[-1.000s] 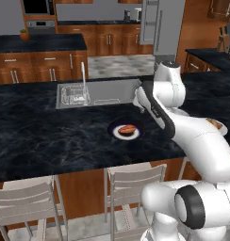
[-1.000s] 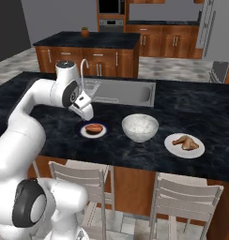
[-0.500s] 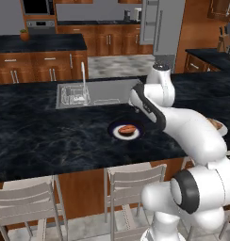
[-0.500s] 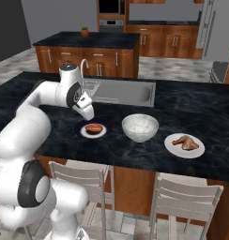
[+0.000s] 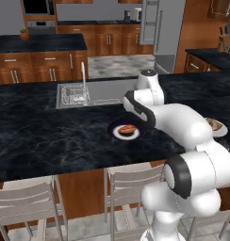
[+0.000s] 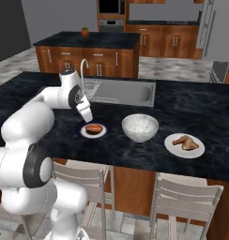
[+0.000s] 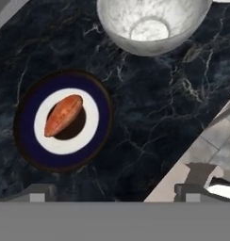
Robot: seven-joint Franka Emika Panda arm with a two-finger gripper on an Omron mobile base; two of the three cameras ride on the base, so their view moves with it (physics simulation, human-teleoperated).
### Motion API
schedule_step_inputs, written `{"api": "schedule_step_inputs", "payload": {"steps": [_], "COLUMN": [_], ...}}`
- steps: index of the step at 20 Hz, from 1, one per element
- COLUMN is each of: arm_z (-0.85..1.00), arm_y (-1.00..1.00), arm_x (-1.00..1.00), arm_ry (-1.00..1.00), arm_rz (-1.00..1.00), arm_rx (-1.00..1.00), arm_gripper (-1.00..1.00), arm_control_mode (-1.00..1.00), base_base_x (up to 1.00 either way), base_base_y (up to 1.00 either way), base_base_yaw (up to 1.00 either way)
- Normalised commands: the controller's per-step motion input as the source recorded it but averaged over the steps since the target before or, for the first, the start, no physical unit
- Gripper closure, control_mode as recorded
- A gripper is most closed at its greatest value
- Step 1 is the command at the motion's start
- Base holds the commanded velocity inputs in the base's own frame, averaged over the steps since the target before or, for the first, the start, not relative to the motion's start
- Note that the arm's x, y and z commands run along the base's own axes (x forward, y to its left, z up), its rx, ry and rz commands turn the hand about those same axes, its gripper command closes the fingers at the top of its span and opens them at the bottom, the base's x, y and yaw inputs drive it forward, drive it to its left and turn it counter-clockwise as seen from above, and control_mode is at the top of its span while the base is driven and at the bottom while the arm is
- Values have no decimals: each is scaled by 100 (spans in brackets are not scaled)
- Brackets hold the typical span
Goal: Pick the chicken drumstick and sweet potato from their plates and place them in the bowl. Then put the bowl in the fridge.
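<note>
**Gripper above plated sweet potato, nothing held**

Gripper (image 6: pixel 88 116) hangs over the navy-rimmed plate (image 7: pixel 27 141); fingertips barely show at the hand view's bottom edge, set wide apart with nothing between them. In left base view the arm hides the gripper and partly covers the second plate (image 5: pixel 221 130). Sweet potato (image 7: pixel 63 115), orange, oblong, lies on the plate's dark centre. Bowl (image 6: pixel 140 127), pale, round, looks empty, just beside it on the dark marbled counter (image 6: pixel 191 108). Drumstick (image 6: pixel 185 142) on the white plate, further right. Steel sink (image 6: pixel 118 91) behind. Fridge (image 5: pixel 157 33) far back, cropped.
</note>
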Motion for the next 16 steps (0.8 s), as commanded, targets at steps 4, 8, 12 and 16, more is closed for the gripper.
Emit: {"api": "schedule_step_inputs", "payload": {"steps": [4, 8, 12, 16], "arm_z": [-26, -21, -21, -18], "arm_y": [-1, -3, -4, -2], "arm_x": [28, 23, 19, 22], "arm_ry": [5, 11, 7, 3], "arm_rz": [-5, 0, 0, 0], "arm_rx": [0, 0, 0, 0], "arm_gripper": [-100, -100, -100, -100], "arm_control_mode": [-100, -100, -100, -100], "base_base_x": [0, 0, 0, 0], "base_base_y": [0, 0, 0, 0], "base_base_yaw": [0, 0, 0, 0]}}
